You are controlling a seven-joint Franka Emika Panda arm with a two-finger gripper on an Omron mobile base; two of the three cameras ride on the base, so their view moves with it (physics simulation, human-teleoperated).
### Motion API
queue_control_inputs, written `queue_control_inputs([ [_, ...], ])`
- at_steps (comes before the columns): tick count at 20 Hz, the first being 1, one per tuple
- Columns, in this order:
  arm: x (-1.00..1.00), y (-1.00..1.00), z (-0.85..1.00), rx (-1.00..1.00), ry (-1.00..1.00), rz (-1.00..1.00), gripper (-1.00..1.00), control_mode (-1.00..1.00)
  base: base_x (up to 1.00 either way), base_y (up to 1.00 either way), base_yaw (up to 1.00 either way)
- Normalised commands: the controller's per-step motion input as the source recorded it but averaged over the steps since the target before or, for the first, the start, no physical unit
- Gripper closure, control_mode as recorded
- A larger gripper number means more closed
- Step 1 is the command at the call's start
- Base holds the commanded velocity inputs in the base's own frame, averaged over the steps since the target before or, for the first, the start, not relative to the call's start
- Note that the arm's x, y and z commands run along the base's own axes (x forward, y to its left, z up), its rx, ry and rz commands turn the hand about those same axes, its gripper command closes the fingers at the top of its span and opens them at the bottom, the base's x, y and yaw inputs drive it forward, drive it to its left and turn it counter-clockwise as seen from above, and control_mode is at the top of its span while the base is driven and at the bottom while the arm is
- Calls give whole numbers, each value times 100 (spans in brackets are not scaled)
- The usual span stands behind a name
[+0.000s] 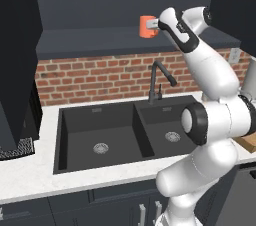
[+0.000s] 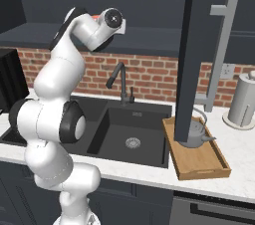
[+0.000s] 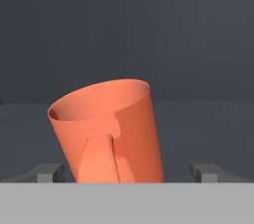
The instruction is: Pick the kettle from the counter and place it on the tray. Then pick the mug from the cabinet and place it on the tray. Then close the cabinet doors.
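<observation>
Hand view, smooth tapered orange mug (image 3: 111, 129), looped handle

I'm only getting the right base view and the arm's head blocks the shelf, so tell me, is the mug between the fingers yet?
Observer: Yes. In the hand view the orange mug sits between the two fingertips, which stand wide apart, clear of its sides.
Operator: Is it upright?
Observer: In that view it looks tilted, handle facing the camera; the hand may be rolled, so I cannot say for the room.
Operator: Where is it in the cabinet?
Observer: The left base view shows the mug on the cabinet shelf, straight above the faucet, with the gripper right beside it.
</observation>
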Motion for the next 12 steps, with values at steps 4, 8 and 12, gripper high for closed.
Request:
queue_control_inputs([
  [4,19,2,-6,0,0,2,-100,-100,0,0,0],
  [8,10,4,-4,0,0,2,100,-100,0,0,0],
  [12,5,0,0,0,0,3,100,-100,0,0,0],
])
